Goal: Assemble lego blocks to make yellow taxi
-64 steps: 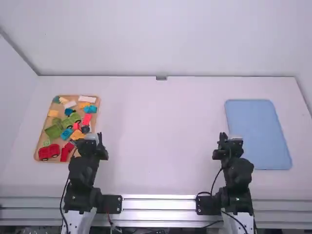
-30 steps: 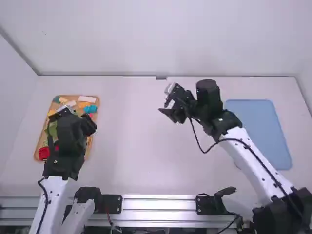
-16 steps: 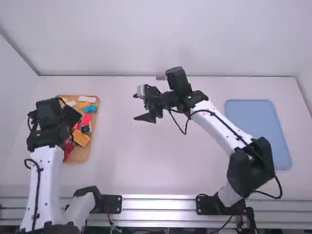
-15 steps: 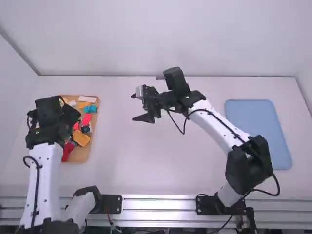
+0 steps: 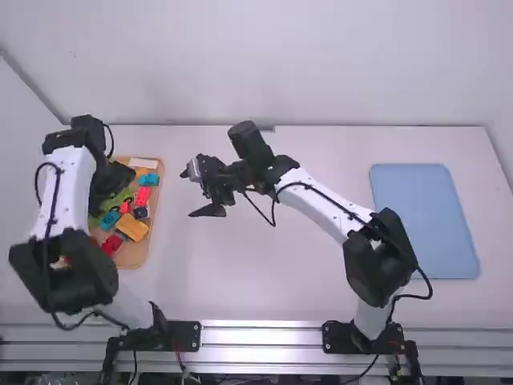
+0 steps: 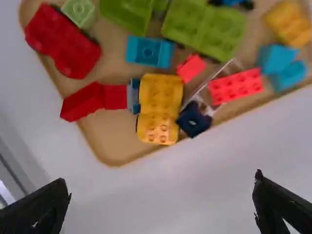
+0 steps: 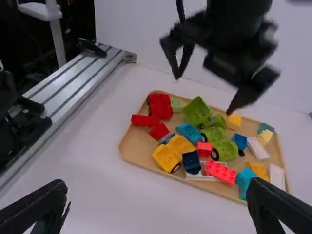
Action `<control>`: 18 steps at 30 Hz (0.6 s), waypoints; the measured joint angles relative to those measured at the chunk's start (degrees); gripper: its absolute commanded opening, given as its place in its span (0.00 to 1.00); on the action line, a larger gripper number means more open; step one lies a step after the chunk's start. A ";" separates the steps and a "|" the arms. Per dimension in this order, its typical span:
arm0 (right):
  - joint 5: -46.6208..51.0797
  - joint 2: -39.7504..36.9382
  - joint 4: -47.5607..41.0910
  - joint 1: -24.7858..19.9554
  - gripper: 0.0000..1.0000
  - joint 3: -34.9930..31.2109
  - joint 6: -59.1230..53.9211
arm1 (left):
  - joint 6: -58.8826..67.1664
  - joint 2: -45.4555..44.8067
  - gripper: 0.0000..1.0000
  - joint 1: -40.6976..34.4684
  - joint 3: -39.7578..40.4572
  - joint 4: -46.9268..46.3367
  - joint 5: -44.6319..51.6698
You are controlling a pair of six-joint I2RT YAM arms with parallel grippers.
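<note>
My left gripper [image 5: 117, 178] hangs open over the tray of blocks; in the left wrist view the same gripper [image 6: 162, 195] has nothing between its fingers. A yellow car-shaped block [image 5: 132, 228] lies at the tray's edge, and the yellow piece [image 6: 160, 105] touches a dark blue block [image 6: 194, 120]. Right of the tray, above the table, my right gripper [image 5: 194, 192] is open; in the right wrist view this gripper [image 7: 157, 200] holds nothing. More yellow blocks [image 7: 234, 121] lie among green, blue and red ones.
The wooden tray [image 5: 135, 261] stands on the left side of the table. A light blue mat [image 5: 425, 220] lies at the right. In the right wrist view a metal rail [image 7: 73, 80] runs along the table's edge.
Both arms have left their resting poses. My left arm has swung out over the tray and farther from the camera. The right gripper has crossed leftward toward the tray.
</note>
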 measured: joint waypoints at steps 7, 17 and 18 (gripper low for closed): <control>0.61 0.00 1.38 -0.72 0.98 0.24 0.13 | -0.61 6.45 0.92 0.02 -3.98 4.39 1.79; 2.10 0.00 1.60 -1.31 0.98 0.52 -0.07 | 1.16 6.45 0.88 0.81 -14.80 14.19 4.48; 2.45 0.02 1.75 -1.31 0.98 0.50 0.09 | 1.44 6.43 0.84 0.81 -16.09 15.65 4.66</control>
